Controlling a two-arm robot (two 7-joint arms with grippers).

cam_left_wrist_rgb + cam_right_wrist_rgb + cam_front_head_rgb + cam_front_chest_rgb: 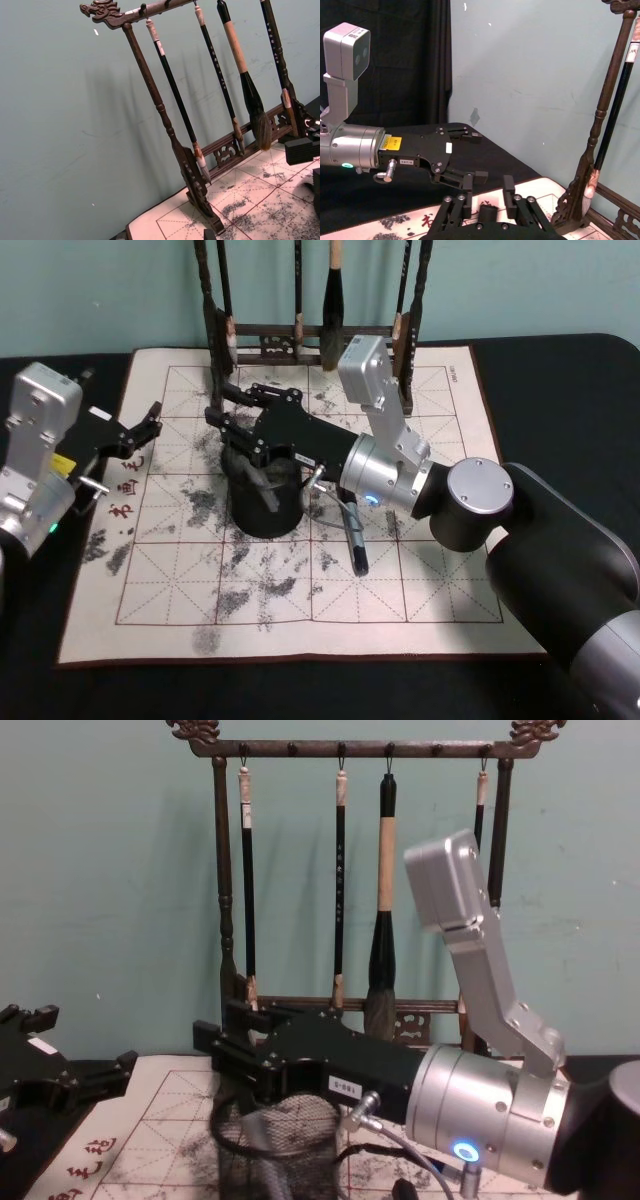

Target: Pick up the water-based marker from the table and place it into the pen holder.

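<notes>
The pen holder (262, 512) is a round black mesh cup standing on the ink-stained mat, also seen from the chest (288, 1150). A grey marker (263, 484) leans inside it, showing through the mesh (262, 1130). A second, dark marker (356, 542) lies on the mat to the right of the cup, under my right arm. My right gripper (220, 405) hovers over the far side of the cup, open and holding nothing (487, 196). My left gripper (152, 424) stands open at the mat's left edge (85, 1045), well apart from the cup.
A tall dark wooden brush rack (300, 340) with hanging calligraphy brushes (383, 935) stands at the mat's far edge, close behind my right gripper. The white gridded mat (440, 580) lies on a black tablecloth. A teal wall is behind.
</notes>
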